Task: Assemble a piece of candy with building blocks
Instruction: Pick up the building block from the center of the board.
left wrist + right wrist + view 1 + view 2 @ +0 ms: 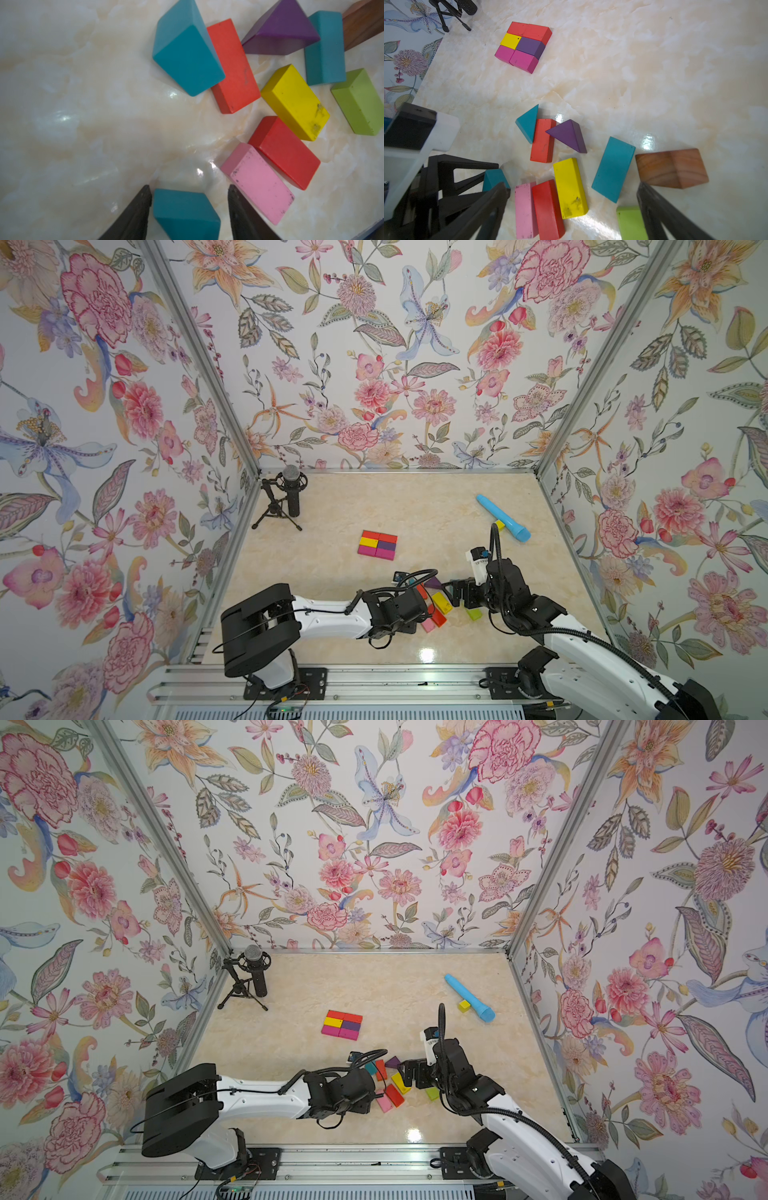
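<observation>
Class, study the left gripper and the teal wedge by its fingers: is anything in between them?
Nothing visible. The teal wedge sits directly between the fingers of the left gripper. The pink brick lies just outside one finger, not in the gap.

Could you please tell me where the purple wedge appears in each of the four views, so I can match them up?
In a top view: the purple wedge lies just right of the orange-red brick.
In a top view: the wedge sits likewise, right of that brick.
Left wrist: the wedge lies between that brick and a teal brick.
Right wrist: the wedge's tip meets that brick.
Shared landmark: the orange-red brick.
</observation>
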Controlling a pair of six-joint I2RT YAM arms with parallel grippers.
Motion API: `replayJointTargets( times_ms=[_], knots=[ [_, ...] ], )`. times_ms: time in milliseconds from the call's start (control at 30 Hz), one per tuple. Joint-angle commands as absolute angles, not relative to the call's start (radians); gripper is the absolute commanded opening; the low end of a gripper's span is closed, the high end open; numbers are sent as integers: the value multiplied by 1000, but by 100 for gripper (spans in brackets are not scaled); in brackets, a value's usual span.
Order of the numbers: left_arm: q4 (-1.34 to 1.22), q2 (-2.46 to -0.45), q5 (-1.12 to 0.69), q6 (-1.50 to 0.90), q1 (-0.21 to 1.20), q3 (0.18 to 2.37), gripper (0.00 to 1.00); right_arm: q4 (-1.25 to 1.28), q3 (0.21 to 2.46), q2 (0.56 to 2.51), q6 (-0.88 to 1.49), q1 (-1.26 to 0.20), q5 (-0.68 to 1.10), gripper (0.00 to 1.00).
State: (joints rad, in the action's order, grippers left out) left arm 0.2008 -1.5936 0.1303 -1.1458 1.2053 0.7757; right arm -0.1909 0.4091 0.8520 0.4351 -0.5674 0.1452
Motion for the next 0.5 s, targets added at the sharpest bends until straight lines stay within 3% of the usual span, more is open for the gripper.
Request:
replayJointTargets(
  times_ms=[0,300,467],
  knots=[
    [259,-1604,173,-1177,1218,783,59,-185,400,835,424,-544,178,100],
    [273,-1574,195,-1151,1204,765,27,-181,401,843,414,-513,195,100],
    [252,-1488,184,-1076,1098,708,23,-180,427,877,403,-511,192,100]
  ],
)
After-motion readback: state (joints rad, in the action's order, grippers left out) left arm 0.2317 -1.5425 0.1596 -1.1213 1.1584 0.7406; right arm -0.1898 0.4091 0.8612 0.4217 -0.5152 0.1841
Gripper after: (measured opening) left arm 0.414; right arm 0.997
